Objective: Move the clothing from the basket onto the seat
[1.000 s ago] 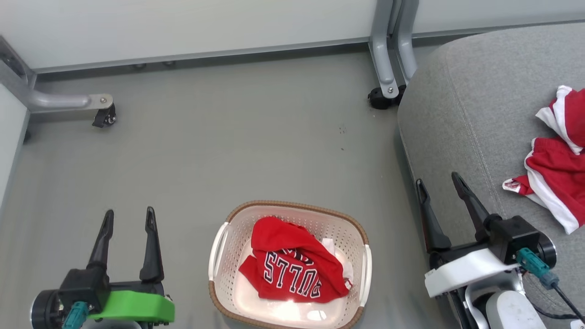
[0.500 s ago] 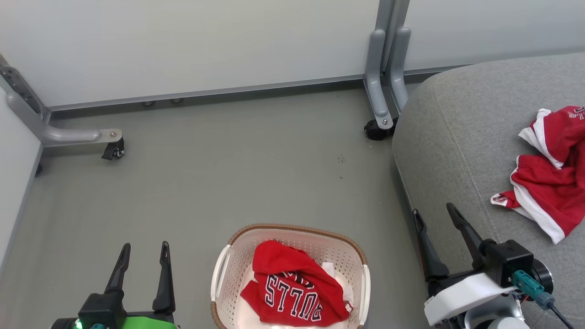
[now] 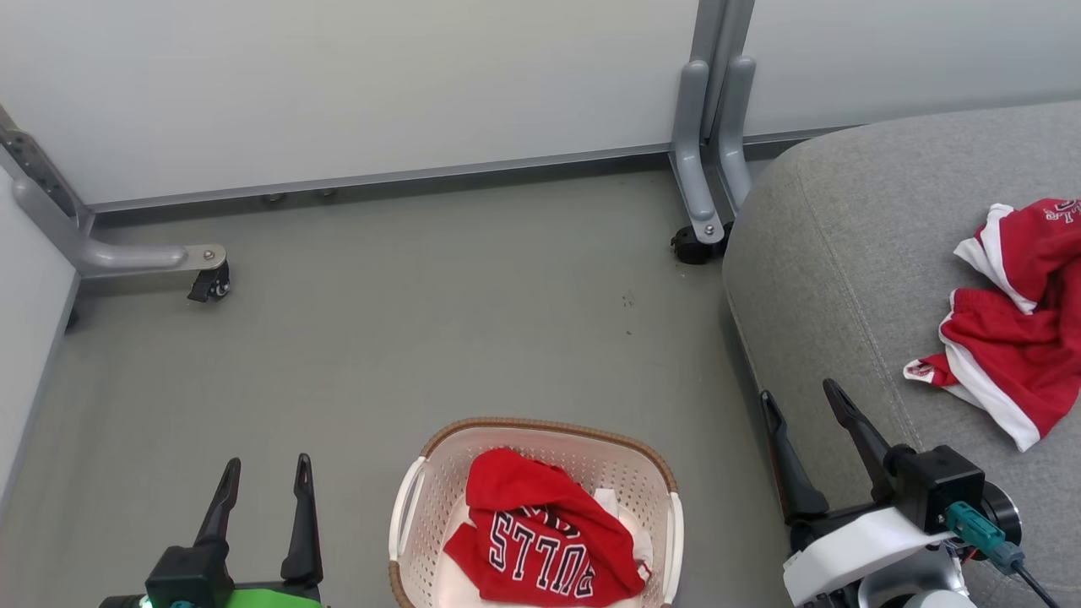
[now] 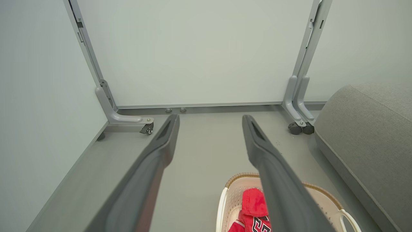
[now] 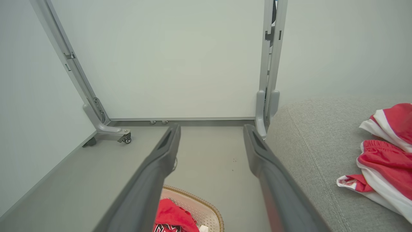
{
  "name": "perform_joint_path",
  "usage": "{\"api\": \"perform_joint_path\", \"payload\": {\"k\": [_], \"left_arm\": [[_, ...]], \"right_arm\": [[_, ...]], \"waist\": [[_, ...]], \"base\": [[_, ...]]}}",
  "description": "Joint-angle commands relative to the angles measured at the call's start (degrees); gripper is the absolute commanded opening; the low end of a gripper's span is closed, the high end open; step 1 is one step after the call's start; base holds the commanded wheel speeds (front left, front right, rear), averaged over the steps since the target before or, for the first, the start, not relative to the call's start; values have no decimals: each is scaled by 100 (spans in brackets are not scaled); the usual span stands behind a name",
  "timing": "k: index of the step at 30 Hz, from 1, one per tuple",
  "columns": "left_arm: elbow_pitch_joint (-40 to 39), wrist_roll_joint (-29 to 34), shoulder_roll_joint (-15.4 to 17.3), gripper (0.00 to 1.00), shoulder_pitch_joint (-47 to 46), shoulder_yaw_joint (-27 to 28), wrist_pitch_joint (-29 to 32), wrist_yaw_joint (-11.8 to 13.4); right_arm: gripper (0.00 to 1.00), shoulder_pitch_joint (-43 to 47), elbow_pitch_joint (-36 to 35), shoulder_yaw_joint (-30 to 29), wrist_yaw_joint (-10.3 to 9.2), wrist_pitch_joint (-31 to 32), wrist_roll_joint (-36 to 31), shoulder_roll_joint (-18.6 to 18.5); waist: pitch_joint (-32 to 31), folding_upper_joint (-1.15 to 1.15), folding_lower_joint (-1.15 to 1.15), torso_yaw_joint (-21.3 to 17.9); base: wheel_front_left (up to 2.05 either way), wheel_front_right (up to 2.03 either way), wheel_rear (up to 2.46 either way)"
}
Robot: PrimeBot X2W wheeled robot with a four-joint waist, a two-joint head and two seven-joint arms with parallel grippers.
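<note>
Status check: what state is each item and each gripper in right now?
basket: upright on the floor, jersey inside.
lettered jersey: crumpled in the basket.
striped garments: bunched on the seat.
seat: holding the striped garments.
left gripper: open, empty.
right gripper: open, empty.

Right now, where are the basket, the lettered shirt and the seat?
basket (image 3: 591,460), head view, its perforated back wall
lettered shirt (image 3: 540,549), head view, on the black-and-white letters
seat (image 3: 844,253), head view, bare grey cushion top

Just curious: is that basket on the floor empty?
Not empty: a crumpled red garment with lettering lies inside the basket.
</note>
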Motion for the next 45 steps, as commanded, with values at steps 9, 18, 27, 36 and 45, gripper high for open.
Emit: {"api": "perform_joint_path", "payload": {"k": [9,18,27,36,45], "left_arm": [[80,115,-47,100,34,43,-17,-69],[437,336,-77,100,-526,-557,-16,-257],[1304,463,-97,100,-1642,-1930,134,-389],[2142,340,-25,100,-2852,-3107,219,-398],[3040,230,73,100,-3997,-4089,209,-399]], "right_arm": [[100,63,35,24,0,14,82,-15],[100,-82,-26,-21,0,-13,77,-14],[100,-426,-250,-75,0,-89,50,-13],[100,-918,-471,-156,0,-345,162,-11],[100,-1339,-582,-227,0,-617,267,-11]], "waist": [[-22,0,0,-26],[194,0,0,-118],[1047,0,0,-404],[2369,0,0,-595],[3529,0,0,-691]], "base": [[0,0,0],[0,0,0],[0,0,0],[0,0,0],[0,0,0]]}}
